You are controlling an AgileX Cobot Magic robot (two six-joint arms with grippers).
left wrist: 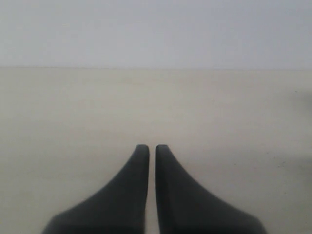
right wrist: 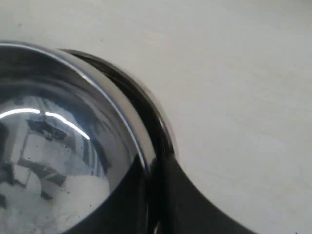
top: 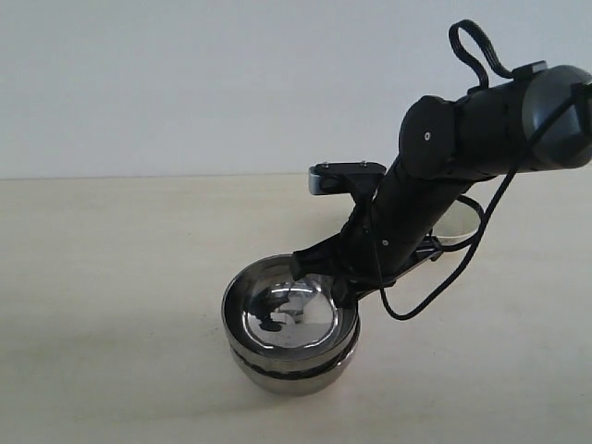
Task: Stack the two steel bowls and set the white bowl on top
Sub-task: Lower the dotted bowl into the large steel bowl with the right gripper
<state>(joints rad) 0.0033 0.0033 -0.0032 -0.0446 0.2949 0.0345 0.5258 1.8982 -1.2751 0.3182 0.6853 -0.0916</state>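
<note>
Already stacked, toward the near middle of the worktop (top: 111,259) in the exterior view: upper steel bowl (top: 254,310) nested inside lower steel bowl (top: 291,377), both upright, rims close together. Reaching in from the right of that view on a black arm (top: 416,203): right claw (top: 344,292), at the right-hand rim of the upper steel bowl.

Closer, in the right wrist view: right claw (right wrist: 155,200) pinched onto that rim, one dark finger (right wrist: 195,209) outside the wall and the other inside, jaws narrowed to little more than the thickness of the metal. Mirror-bright inside of the upper steel bowl (right wrist: 58,122), and just outside it the rim of the lower steel bowl (right wrist: 163,129).

Elsewhere, over bare worktop (left wrist: 73,107) in the left wrist view: left claw (left wrist: 152,148), drawn together to a hairline slit, gripping nothing. Touching the surface or not: cannot tell.
</note>
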